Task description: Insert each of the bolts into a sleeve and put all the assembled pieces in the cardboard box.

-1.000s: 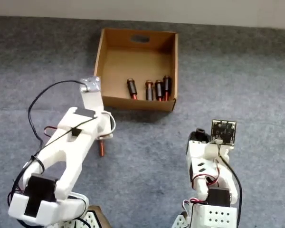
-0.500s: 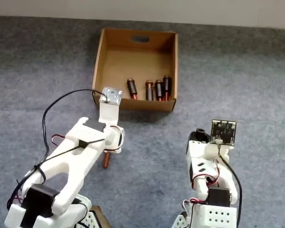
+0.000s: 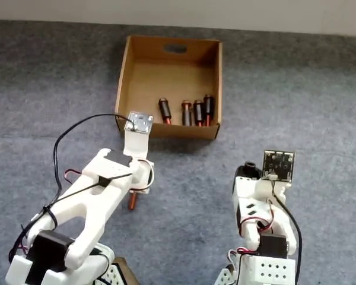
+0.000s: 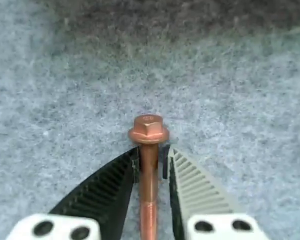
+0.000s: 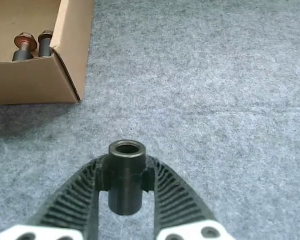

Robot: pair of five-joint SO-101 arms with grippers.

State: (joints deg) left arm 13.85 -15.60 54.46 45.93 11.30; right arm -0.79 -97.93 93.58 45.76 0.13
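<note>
Mating step: I have the copper hex-head bolt (image 4: pixel 148 131) between the part-open jaws of my left gripper (image 4: pixel 151 155) and the black cylindrical sleeve (image 5: pixel 125 195) clamped in my right gripper (image 5: pixel 126 170), both outside the brown cardboard box (image 3: pixel 172 129), off its front wall; next, I judge, comes gripping the bolt, then aligning tip with bore.

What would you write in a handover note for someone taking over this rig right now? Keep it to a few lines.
Left gripper: jaws part open around the bolt, over the carpet in front of the cardboard box.
Right gripper: jaws shut on the sleeve.
Done: four assembled pieces lie in the cardboard box.
Left to do: push the bolt into the sleeve, then put that piece in too.
</note>
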